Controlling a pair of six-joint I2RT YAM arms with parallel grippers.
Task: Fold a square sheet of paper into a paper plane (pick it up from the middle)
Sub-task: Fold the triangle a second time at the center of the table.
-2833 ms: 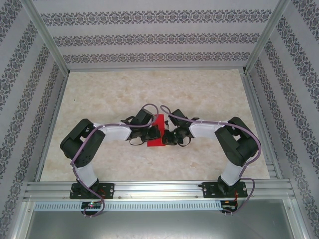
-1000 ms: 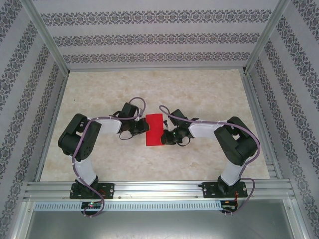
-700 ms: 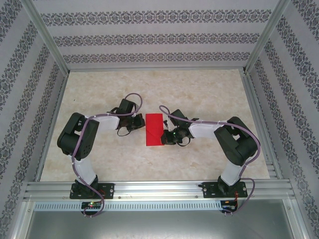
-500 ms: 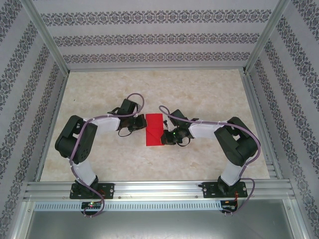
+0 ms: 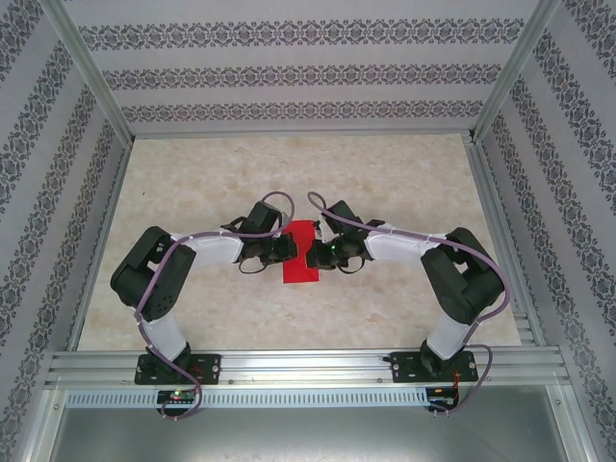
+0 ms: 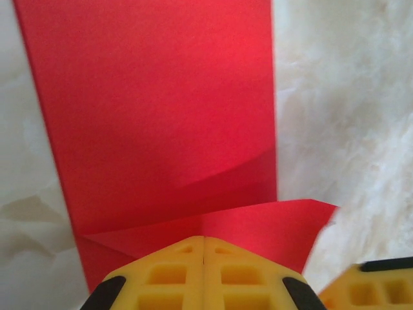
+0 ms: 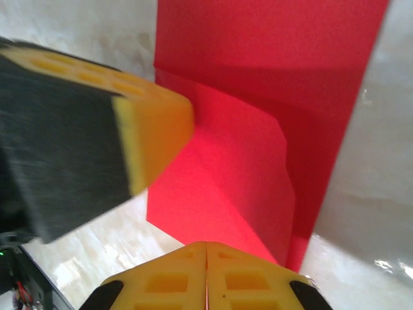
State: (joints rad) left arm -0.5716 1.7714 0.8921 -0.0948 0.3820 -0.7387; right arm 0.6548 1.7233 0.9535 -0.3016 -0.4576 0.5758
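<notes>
Tabletop (image 5: 385, 183): pale marbled slab inside a patterned-wall enclosure. Your work sits at its middle, within easy reach of both arms.

Left arm (image 5: 159, 279) and right arm (image 5: 462, 279): both swing out from their bases, elbows wide, forearms angled inward so the wrists meet nearly head-on over the centre. My read is that this lets each side brace the paper against the other.

Sheet of paper (image 5: 300, 260): bright red, lying on the tabletop between the two wrists. It already reads as a long narrow rectangle, not a square. In the left wrist view most of the sheet (image 6: 161, 97) lies flat. A corner flap (image 6: 271, 226) stands up off it just beyond your fingertips, apparently mid-fold.

Left hand (image 5: 284, 248): at the sheet's left edge and clenched, its yellow pads pressed flat together (image 6: 204, 265) at the foot of the flap. You cannot tell whether any paper is nipped between them.

Right hand (image 5: 316, 252): at the opposite edge, likewise clenched (image 7: 206, 271), its tips at the base of a raised red panel (image 7: 232, 168). Whether paper is caught there is also unclear.

One left pad (image 7: 148, 135) hovers over that same panel. Judged purpose: closed tips serving as pressers along a crease.
</notes>
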